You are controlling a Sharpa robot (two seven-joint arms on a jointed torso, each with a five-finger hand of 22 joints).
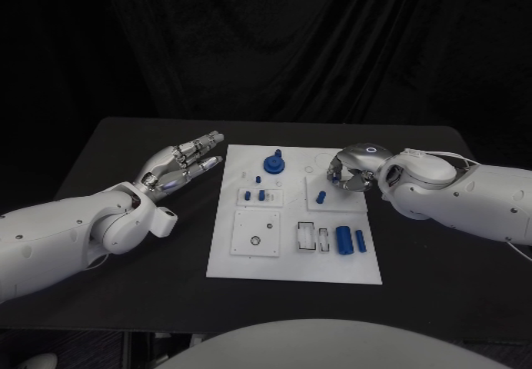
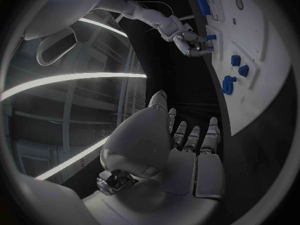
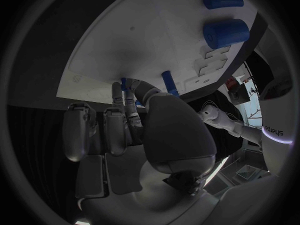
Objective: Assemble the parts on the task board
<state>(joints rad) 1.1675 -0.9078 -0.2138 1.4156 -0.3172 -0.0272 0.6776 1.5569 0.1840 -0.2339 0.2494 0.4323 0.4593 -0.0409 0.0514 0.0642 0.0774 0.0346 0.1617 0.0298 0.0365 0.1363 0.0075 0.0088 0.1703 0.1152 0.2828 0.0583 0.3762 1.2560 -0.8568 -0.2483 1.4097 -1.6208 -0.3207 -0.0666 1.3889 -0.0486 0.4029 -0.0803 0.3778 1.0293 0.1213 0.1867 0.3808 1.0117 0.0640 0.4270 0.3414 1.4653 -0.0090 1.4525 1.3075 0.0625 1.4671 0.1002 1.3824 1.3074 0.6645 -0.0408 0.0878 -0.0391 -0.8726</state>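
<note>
**Risks.** The right hand (image 1: 353,171) sits low over the far right corner of the task board (image 1: 290,270), fingers curled down around a small blue peg (image 1: 320,197). In the right wrist view the peg (image 3: 169,81) stands just beside the fingertips (image 3: 127,87), but whether they actually pinch it cannot be told. If the hold is loose or off-centre, the peg may tilt and jam at its hole, or drop and roll toward the board's right edge. The bent fingers also hide the seat, so a misaligned push may go unnoticed. The board may slide on the table (image 1: 122,146) under a sideways push, since nothing braces it.

**Left hand.** The left hand (image 1: 186,163) hovers over the bare table just off the board's far left corner, released, fingers spread and straight, grasping nothing.

**Board.** White rectangular plate in the middle of the table, with raised white panels and cut-out recesses.

**Parts.**
- Blue knob (image 1: 273,163), round and stepped, near the far edge, left of centre.
- Two short pegs (image 1: 254,195) on the panel just nearer than the knob.
- Blue cylinder (image 1: 345,239) with a slimmer rod (image 1: 360,239) just beside it, lying side by side near the near right corner.
</note>
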